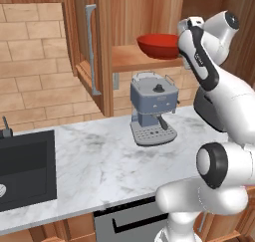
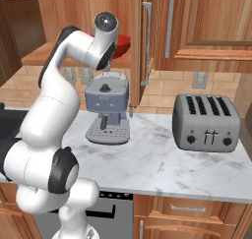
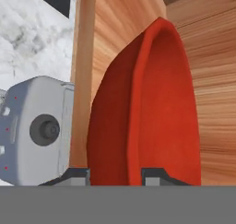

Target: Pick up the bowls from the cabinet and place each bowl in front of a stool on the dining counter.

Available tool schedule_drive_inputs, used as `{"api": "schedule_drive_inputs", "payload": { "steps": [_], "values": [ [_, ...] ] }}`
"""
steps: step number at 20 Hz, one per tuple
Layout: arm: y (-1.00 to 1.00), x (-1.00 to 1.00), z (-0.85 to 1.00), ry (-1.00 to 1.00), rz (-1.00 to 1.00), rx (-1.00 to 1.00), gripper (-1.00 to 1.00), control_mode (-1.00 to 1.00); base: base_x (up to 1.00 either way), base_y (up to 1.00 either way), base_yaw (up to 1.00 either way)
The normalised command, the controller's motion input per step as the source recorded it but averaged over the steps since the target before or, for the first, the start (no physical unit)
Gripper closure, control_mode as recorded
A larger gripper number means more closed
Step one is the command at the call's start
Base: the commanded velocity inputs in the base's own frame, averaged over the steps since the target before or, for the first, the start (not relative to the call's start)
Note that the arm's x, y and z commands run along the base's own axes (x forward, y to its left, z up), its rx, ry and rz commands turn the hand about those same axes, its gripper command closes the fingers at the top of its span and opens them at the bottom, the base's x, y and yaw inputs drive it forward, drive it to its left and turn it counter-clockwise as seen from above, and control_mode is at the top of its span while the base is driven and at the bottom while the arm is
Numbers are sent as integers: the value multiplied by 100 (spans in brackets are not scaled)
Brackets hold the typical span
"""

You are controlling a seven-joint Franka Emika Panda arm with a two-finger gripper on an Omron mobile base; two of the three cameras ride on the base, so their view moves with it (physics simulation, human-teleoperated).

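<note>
Up on the cabinet (image 1: 99, 47) shelf, the raised arm's pincer (image 3: 115, 174) straddles and grips the red bowl (image 3: 147, 117) rim.

Even, bright rendered light, no clear single source. Soft shadows only: faint one under the coffee machine (image 1: 153, 111) on the marble tabletop (image 1: 99, 161), darker shade inside the cabinet (image 1: 144, 17) above the shelf. Mild gloss on the red bowl (image 3: 147, 117) and white arm. All views sharp, slightly pixelated, no blur, no edge distortion.
</note>
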Motion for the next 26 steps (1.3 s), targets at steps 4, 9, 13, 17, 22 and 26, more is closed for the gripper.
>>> {"api": "schedule_drive_inputs", "payload": {
  "steps": [4, 9, 13, 17, 22, 26],
  "values": [
    [16, -86, 0, 0, 0, 0, 100, -100, 0, 0, 0],
    [24, -78, 0, 0, 0, 0, 100, -100, 0, 0, 0],
    [15, -72, 0, 0, 0, 0, 100, -100, 0, 0, 0],
    [0, -78, 0, -3, -3, 0, 100, -100, 0, 0, 0],
    [0, -83, 0, -4, -4, 0, 100, -100, 0, 0, 0],
    [-3, -80, 0, -4, -2, 0, 100, -100, 0, 0, 0]
  ]
}}
